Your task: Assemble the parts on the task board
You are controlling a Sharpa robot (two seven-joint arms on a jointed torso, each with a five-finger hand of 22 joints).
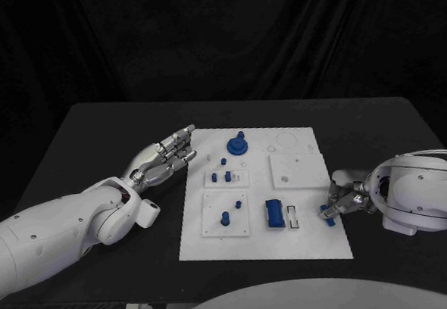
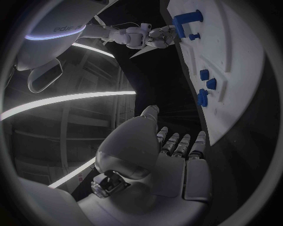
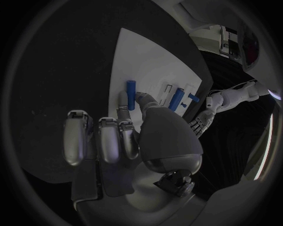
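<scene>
Black counter (image 1: 88,129) carries everything; a dark curtain hangs behind it.

White task board (image 1: 311,241) lies flat in the middle of the counter, long side running away from the robot. Three raised white square plates sit on it: one at the near left, one in the middle left, one toward the far right.

Left hand (image 1: 166,156) hovers just off the board's far left edge, palm sideways, fingers straight and spread, holding nothing. The left wrist view shows the same: fingers (image 2: 179,143) extended beside the board edge, nothing between them.

Right hand (image 1: 345,199) sits at the board's near right edge, fingers curled in. It pinches a small blue peg (image 1: 325,211) between thumb and a finger, right over the board's edge; in the right wrist view the peg (image 3: 130,88) stands up from the fingertips.

Blue block (image 1: 275,214) lies on the near middle of the board, beside a narrow white slot.

Blue round knob (image 1: 238,145) stands at the far end, near the left hand.

Small blue pegs (image 1: 220,176) sit on the middle-left plate; another (image 1: 225,217) on the near-left plate.
</scene>
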